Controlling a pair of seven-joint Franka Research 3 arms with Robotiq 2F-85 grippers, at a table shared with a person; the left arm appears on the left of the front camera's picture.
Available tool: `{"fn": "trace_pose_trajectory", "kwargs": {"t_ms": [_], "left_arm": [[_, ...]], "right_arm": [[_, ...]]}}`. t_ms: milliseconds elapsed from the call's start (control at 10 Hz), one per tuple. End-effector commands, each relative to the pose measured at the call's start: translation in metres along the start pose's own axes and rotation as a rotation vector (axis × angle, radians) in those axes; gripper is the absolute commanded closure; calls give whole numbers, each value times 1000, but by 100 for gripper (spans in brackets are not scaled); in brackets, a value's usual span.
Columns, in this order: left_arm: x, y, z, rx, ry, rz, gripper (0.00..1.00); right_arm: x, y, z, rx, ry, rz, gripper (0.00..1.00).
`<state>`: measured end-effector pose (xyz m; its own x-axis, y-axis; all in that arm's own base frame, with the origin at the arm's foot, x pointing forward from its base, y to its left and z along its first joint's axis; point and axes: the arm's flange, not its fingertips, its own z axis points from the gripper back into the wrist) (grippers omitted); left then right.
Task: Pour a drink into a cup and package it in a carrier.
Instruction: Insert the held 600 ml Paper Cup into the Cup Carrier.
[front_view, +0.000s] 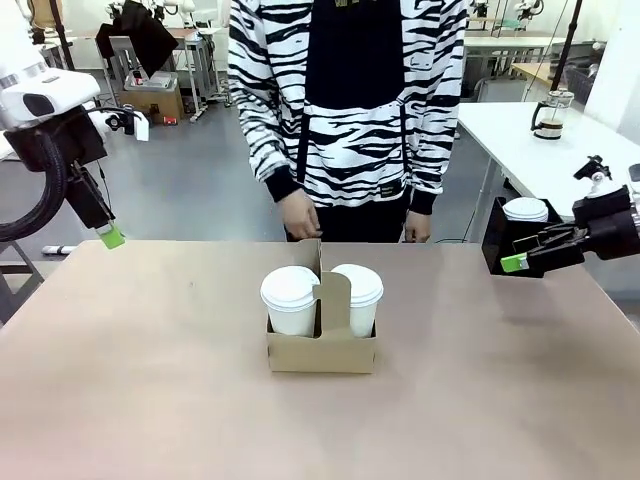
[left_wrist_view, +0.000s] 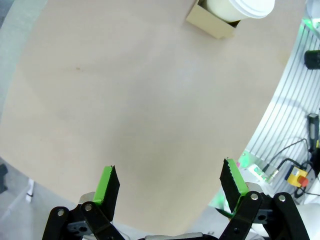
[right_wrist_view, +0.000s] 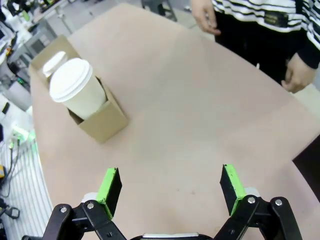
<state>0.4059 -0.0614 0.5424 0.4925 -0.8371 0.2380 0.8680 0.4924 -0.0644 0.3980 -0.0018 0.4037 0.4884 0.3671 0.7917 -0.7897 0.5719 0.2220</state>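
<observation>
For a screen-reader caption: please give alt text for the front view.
A cardboard carrier holding two lidded white cups sits mid-table, a person in a striped top standing behind it. The left gripper and right gripper hang open at either side.

A black box (front_view: 497, 240) holds white lids on the table (front_view: 150, 370).

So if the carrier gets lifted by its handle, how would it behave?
The carrier is thin cardboard, so its handle may flex. Two lidded cups fill the slots, probably making it top-heavy and apt to sway. The evenly placed cups should keep it level.
</observation>
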Motion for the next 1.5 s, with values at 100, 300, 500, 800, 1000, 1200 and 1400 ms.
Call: {"fn": "trace_pose_trajectory", "kwargs": {"t_ms": [100,300,500,800,1000,1200,1400], "left_arm": [[0,0,1,16,9,14,0],[0,0,1,16,9,14,0],[0,0,1,16,9,14,0],[0,0,1,16,9,14,0],[0,0,1,16,9,14,0],[0,0,1,16,9,14,0],[0,0,1,16,9,14,0]], "right_arm": [[-3,-2,-1,3,-31,18,0],[-3,-2,-1,3,-31,18,0],[-3,-2,-1,3,-31,18,0],[-3,-2,-1,3,-31,18,0],[-3,-2,-1,3,-31,18,0],[-3,-2,-1,3,-31,18,0],[-3,-2,-1,3,-31,18,0]]}}
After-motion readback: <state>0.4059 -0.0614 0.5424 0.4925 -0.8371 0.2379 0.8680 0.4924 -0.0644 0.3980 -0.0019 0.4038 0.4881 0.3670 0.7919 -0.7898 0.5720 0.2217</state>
